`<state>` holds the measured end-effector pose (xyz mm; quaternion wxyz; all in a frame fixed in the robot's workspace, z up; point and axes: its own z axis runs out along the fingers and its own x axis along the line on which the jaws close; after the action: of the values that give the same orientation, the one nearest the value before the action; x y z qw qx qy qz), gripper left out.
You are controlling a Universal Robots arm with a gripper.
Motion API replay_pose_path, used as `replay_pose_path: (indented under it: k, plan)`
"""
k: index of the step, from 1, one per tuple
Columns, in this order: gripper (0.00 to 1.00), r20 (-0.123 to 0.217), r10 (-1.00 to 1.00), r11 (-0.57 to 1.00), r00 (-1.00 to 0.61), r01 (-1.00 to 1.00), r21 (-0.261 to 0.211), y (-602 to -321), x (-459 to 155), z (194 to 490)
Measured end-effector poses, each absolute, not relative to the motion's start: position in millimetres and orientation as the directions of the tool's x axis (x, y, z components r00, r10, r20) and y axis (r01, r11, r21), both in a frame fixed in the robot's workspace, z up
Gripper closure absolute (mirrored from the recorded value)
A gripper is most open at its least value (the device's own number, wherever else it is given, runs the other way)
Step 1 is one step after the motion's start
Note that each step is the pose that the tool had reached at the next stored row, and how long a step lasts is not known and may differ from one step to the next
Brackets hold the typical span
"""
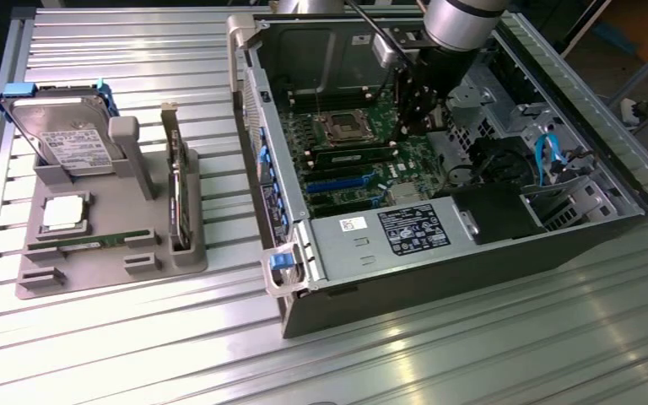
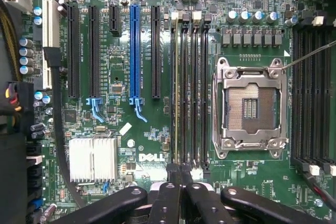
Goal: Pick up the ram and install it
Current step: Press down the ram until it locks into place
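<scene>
The gripper (image 2: 178, 179), jaws pinched shut, hangs inside the open case (image 1: 301, 245) over the board's memory slots (image 2: 189, 93). A ram (image 1: 353, 158) stands in a slot just beside the empty CPU socket (image 2: 251, 107), so the work looks to be at the seating stage; whether the fingers grip it is unclear. Seating likely calls for a straight, even press. Well apart, the grey tray (image 1: 88, 274) holds a drive (image 1: 71, 139), a card (image 1: 175, 181), a CPU (image 1: 63, 211) and the second ram (image 1: 99, 240).

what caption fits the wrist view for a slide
Shut gripper over a ram stick in its motherboard slot, beside the empty CPU socket.
</scene>
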<state>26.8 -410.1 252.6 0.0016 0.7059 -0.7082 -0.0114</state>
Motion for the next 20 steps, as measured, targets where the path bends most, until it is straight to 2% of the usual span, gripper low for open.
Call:
replay_pose_path:
  k: [20]
  plan:
    - [0.89, -0.014, -1.000, 0.003, -0.003, -1.000, 0.011, -410.1, -6.4, 252.6]
